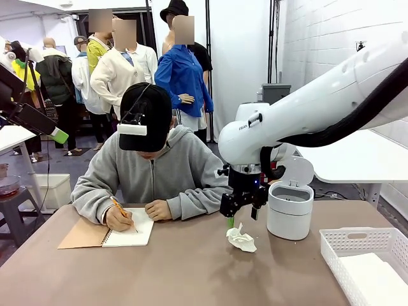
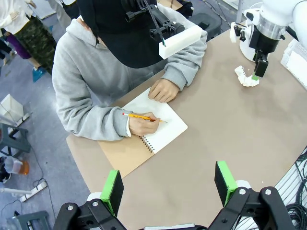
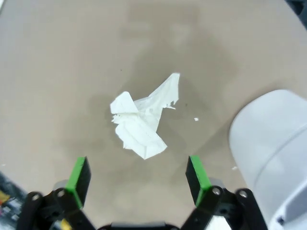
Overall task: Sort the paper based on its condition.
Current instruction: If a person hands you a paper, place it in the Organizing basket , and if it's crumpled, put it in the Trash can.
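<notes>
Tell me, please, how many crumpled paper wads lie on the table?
1. The crumpled paper wad lies beside the white bin, just below the right gripper. More could be hidden inside the bin.

A white paper wad (image 1: 241, 238), crumpled and creased with one pointed flap raised, lies loose on the brown tabletop (image 1: 191, 274), right of its middle and nearer the far edge. A smooth, flat white sheet (image 1: 376, 280) lies inside the basket (image 1: 357, 239) at the tabletop's near right corner.
</notes>
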### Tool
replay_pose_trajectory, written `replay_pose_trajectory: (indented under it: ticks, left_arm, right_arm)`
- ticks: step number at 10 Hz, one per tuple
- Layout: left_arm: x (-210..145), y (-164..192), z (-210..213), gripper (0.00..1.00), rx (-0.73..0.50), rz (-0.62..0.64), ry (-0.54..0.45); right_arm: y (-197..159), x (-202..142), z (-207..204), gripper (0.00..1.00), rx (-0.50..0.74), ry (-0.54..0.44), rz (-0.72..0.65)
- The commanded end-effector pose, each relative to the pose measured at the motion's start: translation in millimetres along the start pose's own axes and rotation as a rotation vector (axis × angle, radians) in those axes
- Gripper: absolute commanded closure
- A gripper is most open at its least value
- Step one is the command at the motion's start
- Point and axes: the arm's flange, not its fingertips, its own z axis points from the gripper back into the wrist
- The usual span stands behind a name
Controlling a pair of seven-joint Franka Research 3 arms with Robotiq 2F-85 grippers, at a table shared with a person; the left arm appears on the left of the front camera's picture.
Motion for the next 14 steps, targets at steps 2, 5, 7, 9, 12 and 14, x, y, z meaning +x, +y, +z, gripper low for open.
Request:
replay_pose_trajectory:
  ticks: [2, 5, 7, 9, 12, 14]
  left_arm:
    - [0, 0, 0, 0.00, 0.001, 0.000, -0.003]
    - [0, 0, 0, 0.00, 0.001, 0.000, -0.003]
    - [0, 0, 0, 0.00, 0.001, 0.000, -0.003]
    - [0, 0, 0, 0.00, 0.001, 0.000, -0.003]
    - [0, 0, 0, 0.00, 0.001, 0.000, -0.003]
    - [0, 0, 0, 0.00, 0.001, 0.000, -0.003]
  right_arm:
    - [2, 14, -22, 0.00, -0.008, 0.088, 0.003]
    - [4, 16, -46, 0.00, -0.021, 0.111, 0.004]
    - [3, 18, -62, 0.00, -0.051, 0.113, -0.006]
    - [1, 23, -68, 0.00, -0.054, 0.101, -0.005]
    - [-1, 28, -69, 0.00, -0.072, 0.060, -0.016]
    - [-1, 17, -68, 0.00, -0.023, 0.104, 0.005]
